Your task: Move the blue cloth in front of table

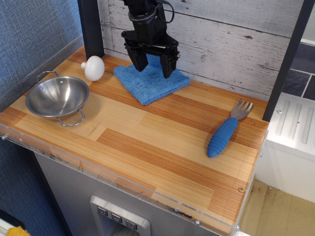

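Observation:
The blue cloth (pixel 147 83) lies flat and folded at the back of the wooden table (pixel 147 142), close to the white plank wall. My gripper (pixel 153 69) hangs straight over the cloth's back half, its two black fingers spread apart and empty. The fingertips are just above the cloth or touching it; I cannot tell which. The arm hides the cloth's back corner.
A steel bowl (pixel 56 97) sits at the left edge. A white knob-shaped object (pixel 93 68) lies beside the cloth's left. A blue-handled fork (pixel 226 131) lies at the right. A black post (pixel 90 27) stands at the back left.

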Controlling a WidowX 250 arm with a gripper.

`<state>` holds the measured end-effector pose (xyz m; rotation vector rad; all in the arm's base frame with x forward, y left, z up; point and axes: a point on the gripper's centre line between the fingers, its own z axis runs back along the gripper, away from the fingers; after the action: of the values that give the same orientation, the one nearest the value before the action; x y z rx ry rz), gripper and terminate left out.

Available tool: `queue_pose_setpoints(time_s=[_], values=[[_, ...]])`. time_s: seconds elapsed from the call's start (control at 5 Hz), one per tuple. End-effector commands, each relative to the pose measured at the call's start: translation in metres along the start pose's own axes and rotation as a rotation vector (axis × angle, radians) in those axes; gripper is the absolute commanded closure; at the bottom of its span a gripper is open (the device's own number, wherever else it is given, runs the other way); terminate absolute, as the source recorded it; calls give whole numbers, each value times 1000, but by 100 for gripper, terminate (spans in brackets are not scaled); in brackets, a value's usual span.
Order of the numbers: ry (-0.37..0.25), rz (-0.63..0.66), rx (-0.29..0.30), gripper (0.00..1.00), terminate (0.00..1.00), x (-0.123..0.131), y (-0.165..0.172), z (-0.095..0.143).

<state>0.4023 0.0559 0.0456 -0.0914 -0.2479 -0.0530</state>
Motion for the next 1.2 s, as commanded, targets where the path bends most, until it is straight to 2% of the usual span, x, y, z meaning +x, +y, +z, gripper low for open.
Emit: queue_pose_setpoints(time_s=[0.0, 0.4, 0.8, 1.0], values=[[-36, 6, 59, 0, 0, 10, 17, 1], [19, 22, 86, 0, 0, 4, 11, -22], [20, 5, 90, 0, 0, 9, -9, -22], [29, -15, 76, 0, 0, 3, -20, -21]])
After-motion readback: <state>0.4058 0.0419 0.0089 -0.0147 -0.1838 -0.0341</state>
